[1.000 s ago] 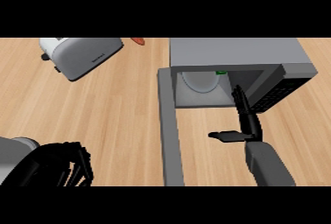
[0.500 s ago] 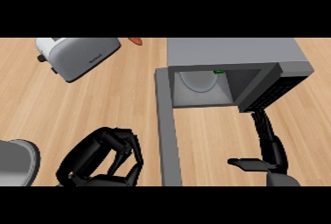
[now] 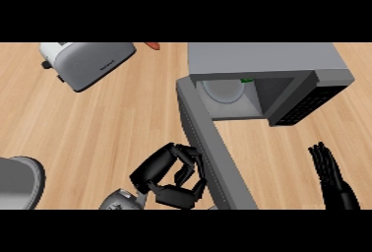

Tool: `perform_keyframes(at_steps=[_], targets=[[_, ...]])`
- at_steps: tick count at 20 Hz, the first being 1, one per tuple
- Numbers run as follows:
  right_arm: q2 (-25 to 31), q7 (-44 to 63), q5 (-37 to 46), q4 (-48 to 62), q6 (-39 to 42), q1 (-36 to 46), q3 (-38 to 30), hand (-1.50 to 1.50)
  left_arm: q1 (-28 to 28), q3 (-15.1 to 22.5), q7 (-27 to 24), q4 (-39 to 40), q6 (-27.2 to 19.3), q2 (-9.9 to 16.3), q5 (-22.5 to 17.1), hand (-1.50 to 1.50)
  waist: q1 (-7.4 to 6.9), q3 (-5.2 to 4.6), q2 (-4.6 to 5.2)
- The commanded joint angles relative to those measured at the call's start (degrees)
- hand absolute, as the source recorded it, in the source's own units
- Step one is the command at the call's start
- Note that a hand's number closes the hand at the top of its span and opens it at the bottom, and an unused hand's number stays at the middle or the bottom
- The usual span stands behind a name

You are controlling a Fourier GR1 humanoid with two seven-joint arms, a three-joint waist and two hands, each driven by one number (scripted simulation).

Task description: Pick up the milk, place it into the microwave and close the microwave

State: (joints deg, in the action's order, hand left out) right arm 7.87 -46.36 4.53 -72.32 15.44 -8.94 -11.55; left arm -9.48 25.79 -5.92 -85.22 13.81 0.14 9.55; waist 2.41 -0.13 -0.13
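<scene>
**Microwave open, both hands on the counter side**

While the microwave stands with its door swung wide, a green-topped item, barely visible, sits deep in the cavity; whether it is the milk cannot be told. Left hand: fingers curled, against the door's outer face. Right hand: fingers straight, pressed together. Toaster upper left.

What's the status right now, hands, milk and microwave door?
Left hand curled against the open microwave door. Right hand open, clear of it. Green-topped item barely visible in the cavity; whether it is the milk cannot be told.
</scene>
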Motion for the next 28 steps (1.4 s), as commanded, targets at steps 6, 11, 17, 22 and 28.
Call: perform_keyframes(at_steps=[6, 11, 17, 22, 28], targets=[[1.73, 5.55, -8.03, -16.00, 8.39, -6.15, 0.77, -1.50, -10.25, 11.86, -18.79, 26.33, -22.37, -0.13, -4.44, 1.50, 0.74, -0.05, 0.56], [2.84, 12.72, -12.16, -25.76, 10.66, -7.40, 2.24, -1.50, -17.04, 18.07, -21.50, 33.29, -27.86, -0.13, -15.35, 1.50, 1.95, -0.11, 0.83], [4.27, 15.93, -14.50, -32.16, 12.07, -9.67, 2.42, -1.50, -22.05, 26.58, -18.19, 34.44, -33.13, -0.12, -25.23, 1.50, 4.78, -0.17, 1.28], [5.13, 20.79, -17.90, -37.46, 13.31, -8.47, 3.91, -1.50, -23.25, 27.49, -22.20, 31.90, -37.06, -0.12, -32.85, 1.50, 5.76, -0.31, 1.62], [9.41, 22.04, -20.06, -38.38, 15.68, -7.50, 1.28, -1.50, -27.86, 27.61, -22.60, 30.86, -45.07, -0.12, -38.93, 1.50, 7.95, -0.26, 1.88]])
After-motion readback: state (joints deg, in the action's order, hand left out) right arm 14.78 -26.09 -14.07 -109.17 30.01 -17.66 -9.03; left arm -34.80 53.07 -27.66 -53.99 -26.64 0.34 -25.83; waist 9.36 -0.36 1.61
